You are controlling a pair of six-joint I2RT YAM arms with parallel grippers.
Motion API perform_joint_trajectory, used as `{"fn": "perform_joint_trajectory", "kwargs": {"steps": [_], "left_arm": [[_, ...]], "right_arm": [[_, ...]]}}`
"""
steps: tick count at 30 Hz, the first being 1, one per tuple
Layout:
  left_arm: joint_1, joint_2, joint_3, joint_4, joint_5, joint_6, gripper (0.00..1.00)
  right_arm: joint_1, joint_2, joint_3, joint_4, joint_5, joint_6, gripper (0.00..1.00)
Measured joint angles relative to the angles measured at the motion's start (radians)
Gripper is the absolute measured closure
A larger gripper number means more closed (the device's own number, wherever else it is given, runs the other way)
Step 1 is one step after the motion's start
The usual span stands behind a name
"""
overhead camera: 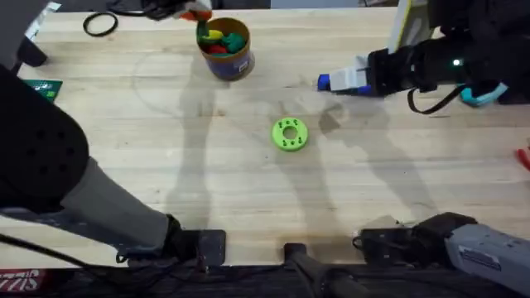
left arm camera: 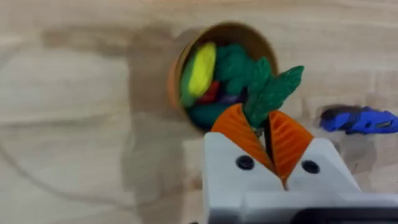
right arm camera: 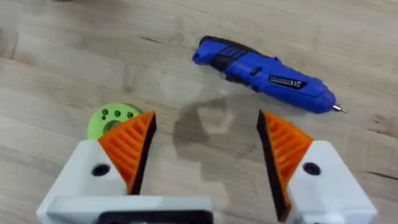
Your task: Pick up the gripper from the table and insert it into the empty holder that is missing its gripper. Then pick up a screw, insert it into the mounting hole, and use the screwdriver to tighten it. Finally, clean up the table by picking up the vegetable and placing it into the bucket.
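The tan bucket (overhead camera: 225, 51) with a dark lower band stands at the back of the table, holding yellow, red and green toy vegetables. My left gripper (overhead camera: 189, 11) hovers just behind it, shut on a green leafy vegetable (left arm camera: 272, 92) that hangs over the bucket's (left arm camera: 177, 74) rim. The blue screwdriver (overhead camera: 325, 81) lies on the table to the right. My right gripper (overhead camera: 349, 79) hangs over it, open, with the screwdriver (right arm camera: 267, 74) lying just beyond its orange pads (right arm camera: 132, 144) and nothing between them. The loose gripper, the holder and the screws are out of view.
A flat green disc with holes (overhead camera: 290, 134) lies mid-table, also seen as the disc (right arm camera: 111, 119) by the right fingers. A black ring (overhead camera: 100, 25) sits at the back left, a green board (overhead camera: 43, 87) at the left edge, a red item (overhead camera: 523, 157) at the right edge.
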Motion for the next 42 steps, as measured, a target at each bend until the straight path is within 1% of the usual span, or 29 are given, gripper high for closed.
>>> {"fn": "perform_joint_trajectory", "kwargs": {"steps": [4, 6, 8, 11, 14, 15, 20, 21, 22, 26, 29, 32, 35, 42], "left_arm": [[-0.051, 0.036, 0.001, 0.089, 0.007, 0.001, 0.961], [-0.074, 0.064, 0.001, 0.098, 0.004, 0.001, 0.962], [-0.095, 0.096, 0.001, 0.097, -0.016, 0.001, 0.961], [-0.107, 0.140, 0.001, 0.095, -0.041, 0.001, 0.962], [-0.103, 0.157, 0.001, 0.093, -0.057, 0.002, 0.965], [-0.101, 0.158, 0.001, 0.093, -0.064, 0.006, 0.917], [-0.097, 0.155, 0.001, 0.084, -0.077, 0.007, 0.150], [-0.098, 0.155, 0.001, 0.086, -0.077, 0.005, 0.050], [-0.099, 0.152, 0.001, 0.084, -0.081, 0.006, 0.017], [-0.100, 0.150, 0.005, 0.063, -0.078, 0.007, 0.004], [-0.100, 0.138, 0.021, 0.009, -0.087, 0.007, 0.004], [-0.099, 0.096, 0.039, -0.050, -0.095, 0.011, 0.004], [-0.098, 0.007, 0.065, -0.135, -0.099, 0.033, 0.004], [-0.098, -0.227, 0.096, -0.363, -0.099, 0.088, 0.004]], "right_arm": [[0.000, 0.000, 0.000, 0.000, 0.000, 0.000, 0.035], [0.000, 0.000, 0.000, 0.000, 0.000, 0.000, 0.035], [0.000, 0.000, 0.000, 0.000, 0.000, 0.000, 0.035], [0.000, 0.000, 0.000, -0.004, 0.000, 0.000, 0.035], [0.000, 0.000, 0.000, -0.006, 0.000, 0.000, 0.035], [0.000, 0.000, 0.000, -0.006, 0.000, 0.000, 0.035], [0.000, 0.000, 0.000, -0.005, 0.000, 0.000, 0.035], [0.000, 0.000, 0.000, -0.005, 0.000, 0.000, 0.035], [0.000, 0.000, 0.000, -0.005, 0.000, 0.000, 0.035], [0.000, 0.000, 0.000, -0.005, 0.000, 0.000, 0.035], [0.000, 0.000, 0.000, -0.005, 0.000, 0.000, 0.035], [0.000, -0.006, 0.000, -0.006, 0.000, 0.000, 0.035], [0.000, -0.044, 0.000, -0.009, 0.000, 0.000, 0.035], [0.000, -0.255, 0.004, -0.019, 0.000, 0.000, 0.035]]}}
